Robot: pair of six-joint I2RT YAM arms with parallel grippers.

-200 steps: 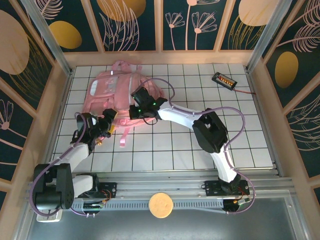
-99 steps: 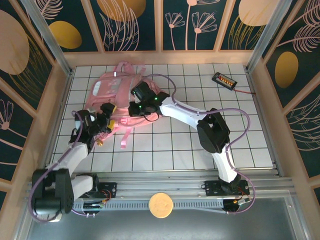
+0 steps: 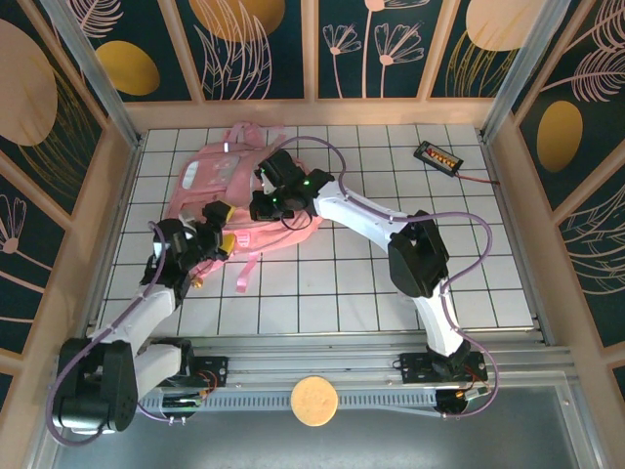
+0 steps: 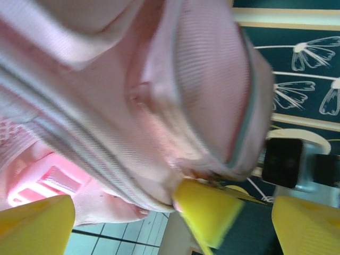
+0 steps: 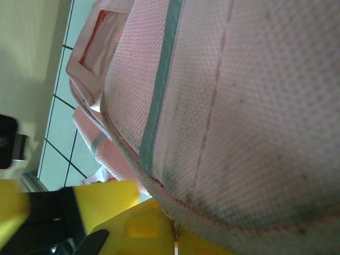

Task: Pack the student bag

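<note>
Fabric of the student bag [image 3: 220, 181] sits just ahead of the left gripper [image 3: 217, 237], whose fingers [image 4: 32, 223] gape wide and hold nothing. The bag's long axis runs away from them. The right gripper [image 3: 262, 205] is clamped tight, apparently pinching a seam at its tips, so the left is the free arm.

The student bag [image 5: 239, 106] looms close, its pink mesh crossed by a pale grey-green strip [image 5: 159, 90] and a piped seam. At the bottom, the right gripper [image 5: 175, 234] has its yellow fingers [image 5: 133, 228] closed together against that piped edge. White-tiled worktop [image 5: 58, 138] shows at left.
</note>
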